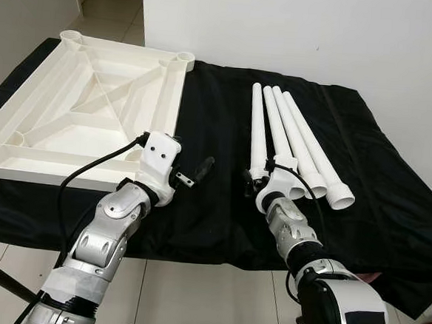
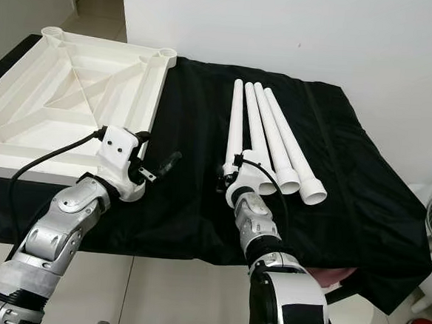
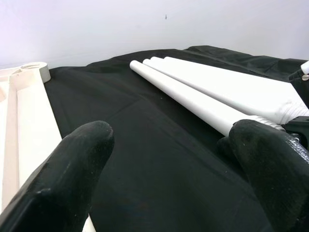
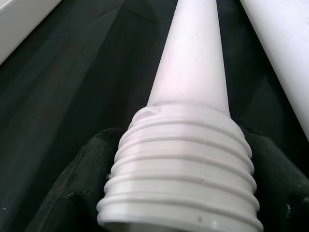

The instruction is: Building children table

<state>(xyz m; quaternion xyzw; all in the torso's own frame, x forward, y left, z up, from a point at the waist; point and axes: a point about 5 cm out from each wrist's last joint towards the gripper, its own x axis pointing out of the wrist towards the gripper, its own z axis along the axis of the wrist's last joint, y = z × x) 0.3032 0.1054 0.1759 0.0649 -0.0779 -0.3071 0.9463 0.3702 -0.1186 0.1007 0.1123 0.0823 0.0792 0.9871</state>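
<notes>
Evidently light, rigid and smooth, the leftmost table leg [image 1: 259, 128] sits clamped at its threaded end [image 4: 183, 179] in the right pincer [image 1: 254, 185], left pincer [image 1: 193, 174] apart.

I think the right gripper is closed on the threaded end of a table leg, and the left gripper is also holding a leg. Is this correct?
Not quite. The right gripper does grip a leg's threaded end, but the left gripper is open and empty above the black cloth, as the left wrist view shows.

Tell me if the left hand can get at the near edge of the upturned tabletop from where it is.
Probably yes. The left hand is open above the black cloth just beside the tabletop, and nothing lies between them.
</notes>
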